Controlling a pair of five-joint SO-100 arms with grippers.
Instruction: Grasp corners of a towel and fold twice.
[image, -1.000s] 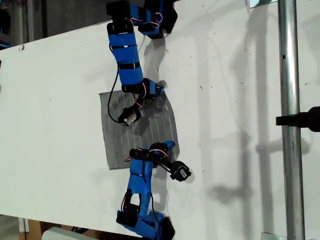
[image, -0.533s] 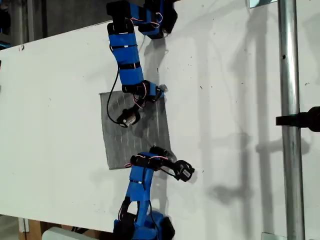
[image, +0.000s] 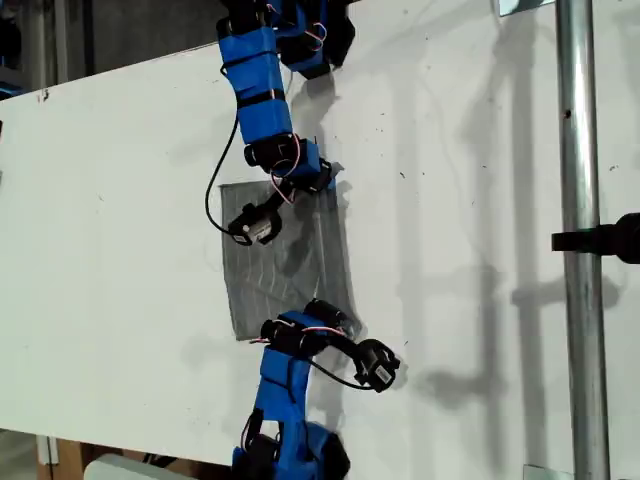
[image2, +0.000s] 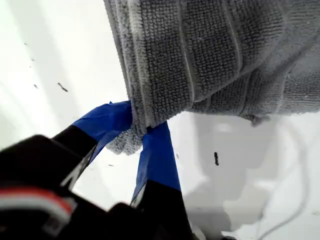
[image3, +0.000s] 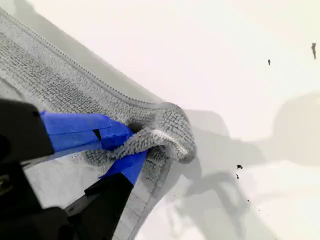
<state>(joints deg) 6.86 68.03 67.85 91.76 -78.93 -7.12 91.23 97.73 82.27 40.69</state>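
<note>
Pinching towel (image: 285, 258) corners w/ both grippers (image2: 139, 134) (image3: 131, 143), jaws clamped on cloth, so we can lift edge for fold

a: what's my second gripper (image3: 131, 139) doing?
b: blue-taped jaws pinched on a corner (image3: 167, 135) of the grey towel (image3: 45, 85), bunched and lifted over the white table (image3: 200, 45).
</note>
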